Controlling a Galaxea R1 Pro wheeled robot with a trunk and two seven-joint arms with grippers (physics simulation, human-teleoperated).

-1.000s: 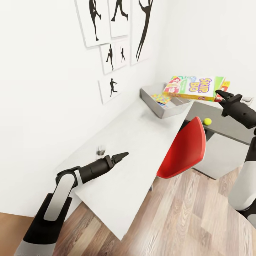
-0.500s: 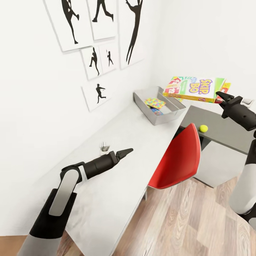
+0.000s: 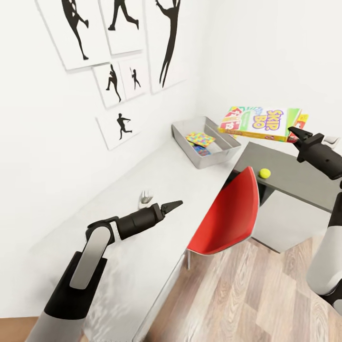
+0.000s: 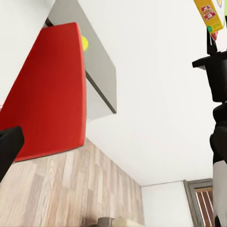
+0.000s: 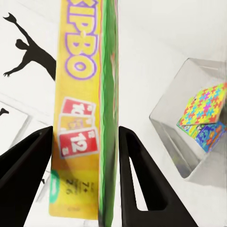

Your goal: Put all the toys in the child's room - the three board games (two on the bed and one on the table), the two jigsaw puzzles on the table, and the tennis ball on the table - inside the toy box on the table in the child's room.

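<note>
My right gripper (image 3: 295, 135) is shut on a yellow and green Skip-Bo board game (image 3: 260, 122), holding it roughly level in the air just right of the grey toy box (image 3: 216, 159). In the right wrist view the game (image 5: 80, 118) sits edge-on between both black fingers (image 5: 23, 163). Two bright jigsaw puzzles (image 3: 200, 139) lie inside the box, also visible as puzzles (image 5: 205, 109) past the box wall (image 5: 182, 101). A tennis ball (image 3: 264, 173) rests on the grey desk (image 3: 294, 183). My left gripper (image 3: 172, 205) hovers open over the white table (image 3: 142, 256).
A red chair (image 3: 228, 213) is tucked between the white table and the grey desk, and appears as the chair (image 4: 47, 90) near the ball (image 4: 84, 42). A small glass object (image 3: 145, 197) stands by the left gripper. Silhouette posters hang on the wall. Wood floor lies at lower right.
The camera has swung, so the table, toy box and posters sit further left in the picture. The board game stays in my right gripper. The left arm holds its pose.
</note>
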